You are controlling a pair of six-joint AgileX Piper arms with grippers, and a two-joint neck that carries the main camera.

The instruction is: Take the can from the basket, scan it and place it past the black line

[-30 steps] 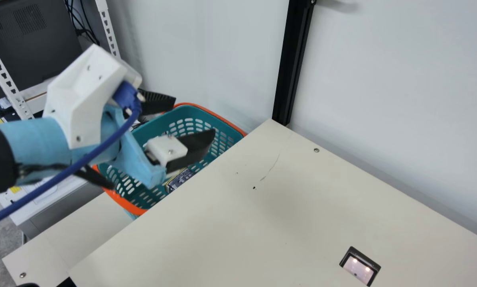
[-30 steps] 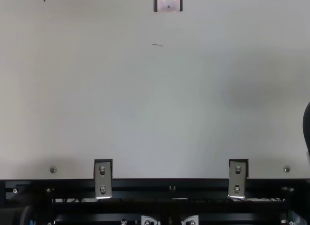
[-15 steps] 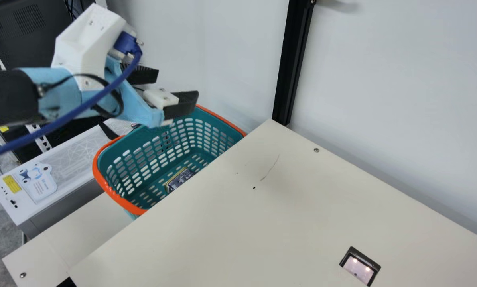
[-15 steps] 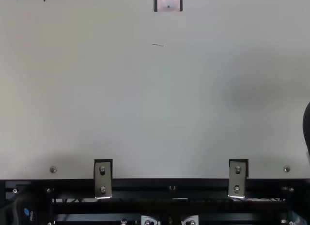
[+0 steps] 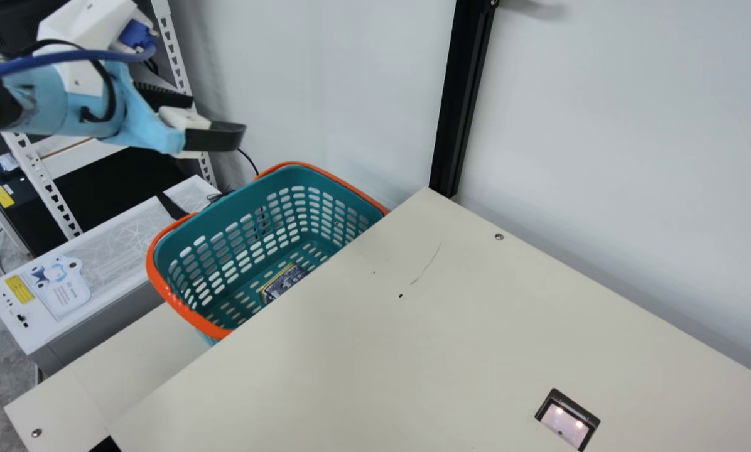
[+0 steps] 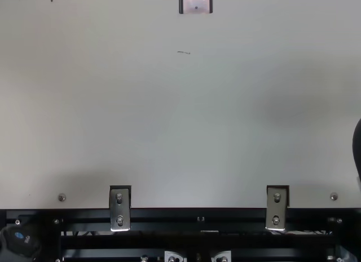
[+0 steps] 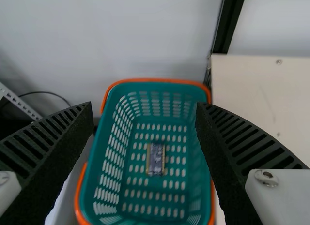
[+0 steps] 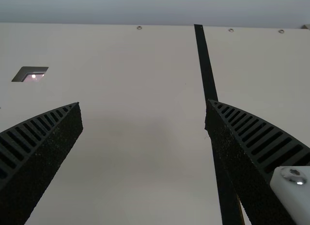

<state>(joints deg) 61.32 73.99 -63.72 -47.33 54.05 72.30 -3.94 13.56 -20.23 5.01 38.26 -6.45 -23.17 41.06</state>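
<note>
Our right gripper (image 8: 144, 103) hovers above the flat cream table (image 5: 413, 364) adjoining the basket, its two black ribbed fingers spread wide, tabletop showing between them; the straight black line (image 8: 208, 75) passes partly beneath one finger. A black-framed, glassy scanner window (image 5: 564, 422), two lights glowing in it, sits in the table well apart from the basket. Our left gripper (image 5: 218, 114) is raised above the level of the basket's rim and apart from it, black ribbed fingers (image 5: 215, 139) also wide open; our left wrist view looks down between them into the teal, slotted plastic basket (image 5: 225, 220) with orange handles, at the table's edge. On the basket's floor lies the dark-blue, gold-edged can (image 7: 156, 158). A smooth, pale wall (image 5: 275, 81) rises behind the basket.
</note>
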